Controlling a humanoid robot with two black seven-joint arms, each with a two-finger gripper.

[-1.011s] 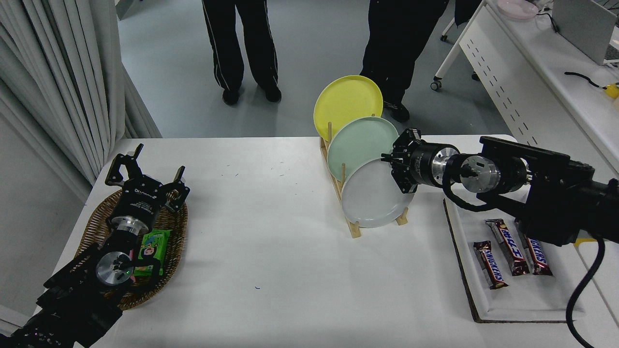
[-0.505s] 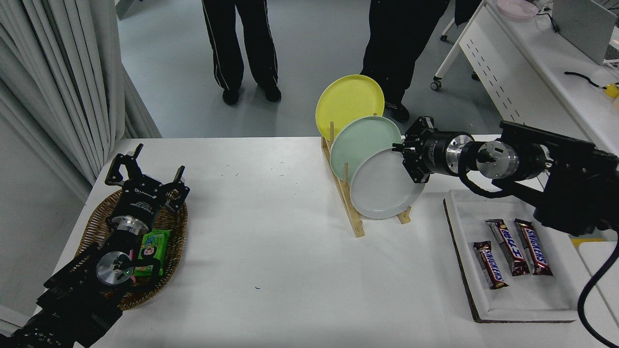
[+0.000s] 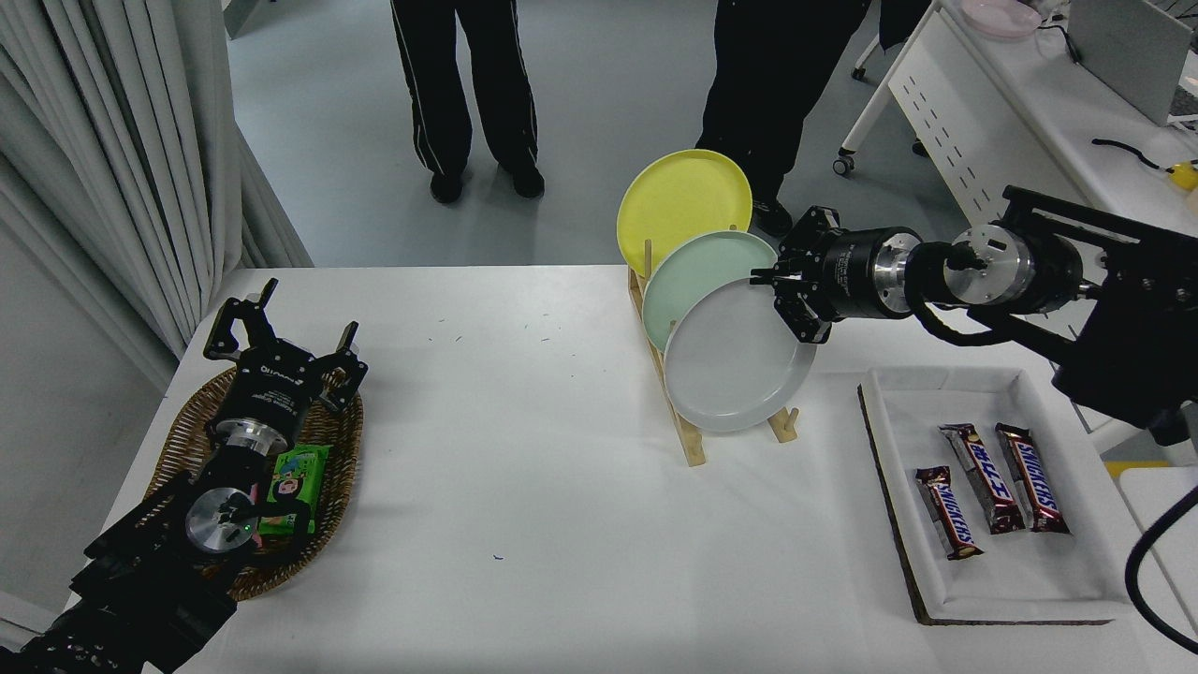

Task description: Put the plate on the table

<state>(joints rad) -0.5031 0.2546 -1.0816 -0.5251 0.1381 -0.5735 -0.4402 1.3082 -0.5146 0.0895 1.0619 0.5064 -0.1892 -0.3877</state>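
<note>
Right gripper (image 3: 784, 301) is clamping the upper right rim of the grey plate (image 3: 735, 370). Plate is standing tilted at the near end of the wooden rack (image 3: 691, 440), in front of the mint plate (image 3: 697, 276) and yellow plate (image 3: 681, 201), over the table (image 3: 524, 468). Left gripper (image 3: 281, 332), fingers apart, is sitting parked above the basket (image 3: 187, 440).

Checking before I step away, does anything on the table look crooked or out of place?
Nothing spilled or broken. The grey plate is gripped at its upper right rim by the right gripper, tilted at the front of the wooden rack.
</note>
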